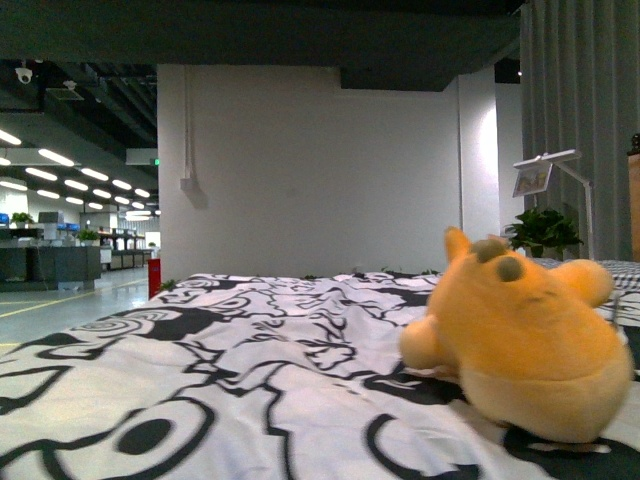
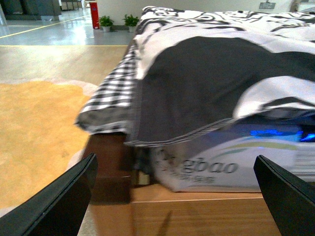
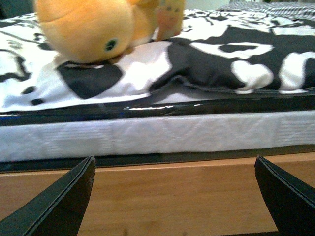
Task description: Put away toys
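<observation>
Front view: yellow plush toy (image 1: 520,340) sits lower right on the bed (image 1: 200,380). Your right fingers (image 3: 64,201) and left fingers (image 2: 64,196) are spread, empty, low. Rise first, or you'll ram the bed frame (image 3: 172,196).

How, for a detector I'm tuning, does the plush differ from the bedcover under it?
Colour: the plush is plain yellow-orange, while the bedcover is black-and-white patterned. Shape: the plush is rounded and bulges upward, while the bedcover lies spread out flat. Extent: the plush takes up one spot at the right, while the bedcover spans the front view's width. Both look like soft fabric.
</observation>
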